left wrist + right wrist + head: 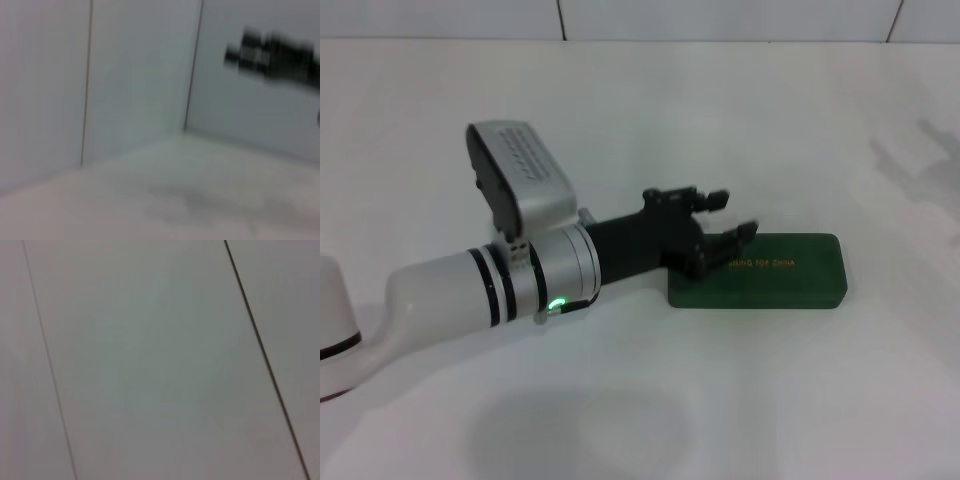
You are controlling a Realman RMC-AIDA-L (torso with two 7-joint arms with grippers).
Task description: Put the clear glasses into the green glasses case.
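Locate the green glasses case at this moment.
In the head view the green glasses case lies shut on the white table, right of centre, with the left gripper at its near-left end.

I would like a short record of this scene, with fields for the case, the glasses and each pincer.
case: dark green rectangular hard case, lid closed, lying flat on the white table
glasses: clear glasses not visible in any view
left pincer: left pincer open, at the case's left end, fingers apart above the lid
right pincer: not in view
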